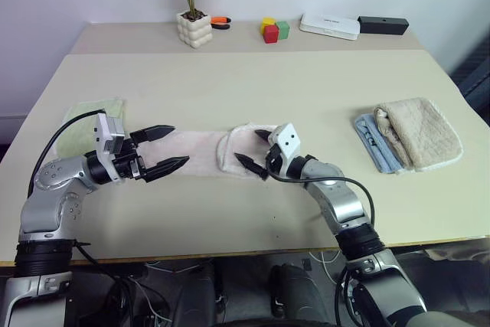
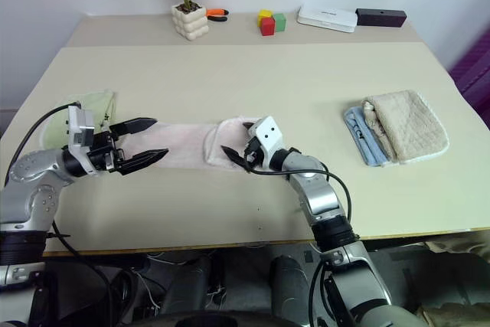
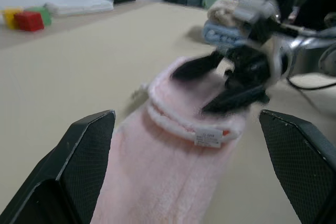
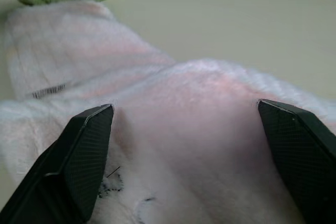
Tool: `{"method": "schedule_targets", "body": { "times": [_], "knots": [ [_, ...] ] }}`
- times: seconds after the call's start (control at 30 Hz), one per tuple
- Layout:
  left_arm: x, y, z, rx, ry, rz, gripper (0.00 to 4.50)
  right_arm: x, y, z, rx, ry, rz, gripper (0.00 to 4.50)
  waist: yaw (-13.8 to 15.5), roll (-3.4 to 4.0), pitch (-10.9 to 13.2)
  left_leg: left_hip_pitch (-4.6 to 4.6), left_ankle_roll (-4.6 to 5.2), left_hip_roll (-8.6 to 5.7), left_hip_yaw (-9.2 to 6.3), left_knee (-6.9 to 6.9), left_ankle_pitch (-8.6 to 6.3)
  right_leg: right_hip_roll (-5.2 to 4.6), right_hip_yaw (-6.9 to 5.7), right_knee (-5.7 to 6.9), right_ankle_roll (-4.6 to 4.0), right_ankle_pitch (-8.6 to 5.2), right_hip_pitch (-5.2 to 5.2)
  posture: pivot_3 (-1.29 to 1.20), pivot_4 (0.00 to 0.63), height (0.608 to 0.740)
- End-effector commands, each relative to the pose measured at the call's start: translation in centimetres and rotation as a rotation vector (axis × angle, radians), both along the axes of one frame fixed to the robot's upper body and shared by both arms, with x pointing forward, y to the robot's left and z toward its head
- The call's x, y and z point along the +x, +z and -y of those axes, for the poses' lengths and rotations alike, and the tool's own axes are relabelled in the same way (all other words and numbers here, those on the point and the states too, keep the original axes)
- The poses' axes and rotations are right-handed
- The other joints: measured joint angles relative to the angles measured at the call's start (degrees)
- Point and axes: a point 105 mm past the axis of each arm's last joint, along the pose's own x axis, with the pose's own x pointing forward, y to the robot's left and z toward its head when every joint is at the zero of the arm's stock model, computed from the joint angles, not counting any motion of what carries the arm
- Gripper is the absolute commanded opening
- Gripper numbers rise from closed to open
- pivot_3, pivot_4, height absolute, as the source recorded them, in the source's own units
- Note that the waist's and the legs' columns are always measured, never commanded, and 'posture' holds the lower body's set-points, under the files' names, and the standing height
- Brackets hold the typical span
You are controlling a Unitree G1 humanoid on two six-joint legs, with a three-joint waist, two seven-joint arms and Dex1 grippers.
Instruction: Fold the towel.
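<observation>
A beige table (image 1: 230, 82) holds the pink towel (image 1: 203, 149), lying mid-table near me, its right end folded over. My left gripper (image 1: 162, 149) gapes wide at its left end; my right gripper (image 1: 253, 151) is spread, released, over the fold.

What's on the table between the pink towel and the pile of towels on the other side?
Nothing. In the left eye view, only bare table lies between the pink towel and the beige towel resting on a blue cloth.

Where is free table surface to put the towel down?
Free: the wide patch between the pink towel and the plant pot, and between the right tool and the beige towel. Crowded: the back ledge.
</observation>
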Motion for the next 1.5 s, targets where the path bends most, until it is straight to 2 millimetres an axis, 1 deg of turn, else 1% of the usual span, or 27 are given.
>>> {"method": "schedule_targets", "body": {
  "times": [0.03, 0.07, 0.13, 0.2, 0.27, 0.37, 0.4, 0.47, 0.53, 0.6, 0.67, 0.73, 0.77, 0.83, 0.97, 1.03, 1.1, 1.17, 1.23, 1.27, 1.4, 1.47, 1.5],
  "knots": [
    [0.2, -0.5, -0.9, -0.003, 0.102, -0.112, 4.5, -0.2, 5.4, 0.9, 0.039, 0.044, 0.114, 4.45, 0.0, 0.03, 0.0, -0.01, 0.04, 0.0, -0.01, 0.0, -0.02, 0.0, 0.0, 0.0, 0.0, 0.0, -0.02, 0.0, 0.15, 0.735],
    [0.0, -0.6, -1.0, -0.019, 0.123, -0.156, 4.5, -0.4, 6.1, 1.3, 0.035, 0.061, 0.124, 4.45, 0.0, 0.03, 0.0, -0.01, 0.09, 0.01, -0.02, 0.0, -0.05, -0.01, 0.01, 0.0, 0.0, 0.0, -0.02, 0.0, 0.15, 0.735],
    [-0.5, -0.2, -1.1, -0.081, 0.146, -0.219, 4.5, -0.9, 6.9, 2.0, -0.002, 0.099, 0.138, 4.45, 0.1, 0.02, 0.0, -0.04, 0.09, 0.01, -0.05, -0.01, -0.05, -0.01, 0.0, -0.01, 0.0, 0.0, -0.02, 0.0, 0.15, 0.735],
    [-1.2, -0.2, -1.9, -0.148, 0.222, -0.308, 4.5, -2.2, 7.5, 3.3, -0.035, 0.175, 0.104, 4.45, 0.2, 0.01, 0.0, -0.04, 0.1, 0.01, -0.07, -0.01, -0.06, -0.01, 0.0, -0.02, 0.01, 0.0, -0.01, 0.0, 0.15, 0.735],
    [-1.9, -0.4, -2.5, -0.229, 0.29, -0.417, 4.5, -3.6, 7.9, 4.1, -0.06, 0.247, 0.084, 4.45, 0.2, 0.0, 0.0, -0.04, 0.12, 0.03, -0.09, -0.01, -0.07, -0.04, 0.01, -0.03, 0.0, -0.01, -0.02, 0.0, 0.15, 0.735],
    [-3.5, -0.2, -2.6, -0.363, 0.343, -0.524, 4.5, -5.0, 8.1, 5.0, -0.112, 0.299, 0.074, 4.45, 0.1, 0.0, 0.0, -0.01, 0.12, 0.03, -0.12, -0.01, -0.07, -0.05, 0.01, -0.03, 0.0, -0.01, 0.0, 0.0, 0.15, 0.735],
    [-4.0, -0.2, -2.6, -0.405, 0.358, -0.545, 4.5, -5.2, 8.0, 5.2, -0.126, 0.305, 0.069, 4.45, 0.1, 0.0, 0.0, 0.0, 0.12, 0.04, -0.13, -0.01, -0.07, -0.06, 0.01, -0.03, 0.0, -0.01, 0.02, 0.0, 0.15, 0.735],
    [-4.7, -0.8, -2.8, -0.498, 0.426, -0.605, 4.5, -5.2, 7.8, 5.4, -0.156, 0.305, 0.064, 4.45, 0.1, -0.01, 0.0, 0.02, 0.11, 0.05, -0.14, -0.01, -0.07, -0.06, 0.01, -0.02, 0.0, -0.01, 0.02, 0.0, 0.15, 0.735],
    [-5.6, -1.5, -2.5, -0.608, 0.474, -0.654, 4.5, -4.9, 7.9, 5.5, -0.157, 0.297, 0.066, 4.45, 0.1, -0.02, 0.0, 0.04, 0.12, 0.08, -0.14, -0.01, -0.07, -0.08, 0.03, -0.02, 0.0, 0.0, 0.04, 0.0, 0.15, 0.735],
    [-6.0, -2.1, -2.2, -0.671, 0.534, -0.675, 4.5, -4.8, 7.9, 5.4, -0.156, 0.295, 0.067, 4.45, 0.2, -0.03, 0.0, 0.04, 0.12, 0.08, -0.15, 0.0, -0.07, -0.14, 0.03, -0.01, 0.0, 0.0, 0.05, 0.0, 0.15, 0.735],
    [-5.7, -3.4, -2.4, -0.765, 0.65, -0.692, 4.5, -4.9, 7.7, 5.6, -0.166, 0.303, 0.065, 4.45, 0.7, -0.05, 0.0, 0.04, 0.12, 0.03, -0.17, 0.03, -0.07, -0.2, 0.01, 0.0, -0.1, -0.06, 0.07, 0.0, 0.15, 0.735],
    [-5.4, -4.6, -2.6, -0.796, 0.764, -0.691, 4.5, -4.7, 7.6, 5.9, -0.175, 0.299, 0.071, 4.45, 0.8, -0.08, 0.0, 0.05, 0.14, -0.03, -0.21, 0.08, -0.08, -0.29, -0.01, -0.05, -0.19, -0.09, 0.16, 0.0, 0.15, 0.735],
    [-5.4, -4.9, -2.6, -0.797, 0.79, -0.687, 4.5, -4.7, 7.6, 6.0, -0.177, 0.298, 0.073, 4.45, 0.8, -0.13, 0.0, 0.05, 0.18, -0.06, -0.2, 0.1, -0.09, -0.31, -0.01, -0.08, -0.21, -0.11, 0.2, 0.0, 0.15, 0.735],
    [-5.2, -5.6, -2.6, -0.852, 0.833, -0.717, 4.5, -4.5, 7.8, 6.1, -0.17, 0.292, 0.077, 4.45, 0.8, -0.16, -0.1, 0.06, 0.21, -0.09, -0.19, 0.13, -0.12, -0.31, -0.01, -0.13, -0.23, -0.11, 0.24, 0.0, 0.15, 0.735],
    [-3.9, -5.7, -4.3, -0.989, 0.91, -0.743, 4.5, -4.4, 7.7, 6.1, -0.166, 0.286, 0.078, 4.45, 0.7, -0.15, -0.1, 0.08, 0.22, -0.09, -0.19, 0.12, -0.12, -0.28, -0.01, -0.13, -0.24, -0.12, 0.24, 0.0, 0.15, 0.735],
    [-3.3, -5.5, -4.8, -1.008, 0.923, -0.738, 4.5, -4.3, 7.6, 6.2, -0.167, 0.277, 0.08, 4.45, 0.5, -0.15, -0.1, 0.08, 0.22, -0.09, -0.19, 0.12, -0.12, -0.28, -0.01, -0.14, -0.25, -0.12, 0.24, 0.0, 0.15, 0.735],
    [-2.5, -5.7, -5.0, -0.999, 0.927, -0.746, 4.5, -4.3, 7.4, 6.3, -0.164, 0.262, 0.078, 4.45, 0.6, -0.15, -0.1, 0.08, 0.24, -0.1, -0.16, 0.12, -0.13, -0.28, -0.01, -0.14, -0.24, -0.12, 0.24, 0.0, 0.15, 0.735],
    [-1.6, -6.3, -4.5, -1.041, 0.91, -0.819, 4.5, -4.2, 7.4, 6.4, -0.169, 0.242, 0.083, 4.45, 0.6, -0.13, -0.1, 0.08, 0.23, -0.15, -0.16, 0.12, -0.13, -0.25, -0.02, -0.13, -0.24, -0.11, 0.24, 0.0, 0.15, 0.735],
    [-0.9, -6.6, -3.6, -1.035, 0.877, -0.866, 3.96, -4.2, 7.4, 6.5, -0.172, 0.232, 0.086, 4.5, 0.7, -0.13, -0.1, 0.08, 0.24, -0.16, -0.17, 0.13, -0.13, -0.26, -0.02, -0.13, -0.23, -0.11, 0.26, 0.0, 0.15, 0.735],
    [-0.4, -6.6, -3.5, -1.039, 0.88, -0.867, 3.69, -4.2, 7.4, 6.6, -0.172, 0.227, 0.087, 4.5, 0.8, -0.13, -0.1, 0.09, 0.24, -0.17, -0.17, 0.14, -0.13, -0.26, -0.02, -0.13, -0.22, -0.11, 0.28, 0.0, 0.15, 0.735],
    [0.6, -6.0, -3.4, -1.064, 0.862, -0.858, 1.58, -4.1, 7.5, 6.8, -0.187, 0.204, 0.098, 4.5, 0.9, -0.14, -0.1, 0.08, 0.24, -0.2, -0.17, 0.14, -0.12, -0.26, -0.02, -0.13, -0.21, -0.1, 0.29, 0.0, 0.15, 0.735],
    [1.0, -5.0, -3.1, -1.073, 0.825, -0.829, 0.45, -3.8, 7.5, 7.3, -0.197, 0.173, 0.106, 4.5, 1.0, -0.13, -0.1, 0.07, 0.24, -0.21, -0.17, 0.14, -0.13, -0.26, -0.02, -0.15, -0.2, -0.1, 0.29, 0.0, 0.15, 0.735],
    [1.2, -4.4, -2.9, -1.057, 0.808, -0.81, 0.03, -3.7, 7.5, 7.7, -0.205, 0.161, 0.106, 4.5, 1.1, -0.13, -0.1, 0.08, 0.24, -0.21, -0.17, 0.14, -0.13, -0.26, -0.02, -0.13, -0.21, -0.1, 0.29, 0.0, 0.15, 0.735]
  ]
}}
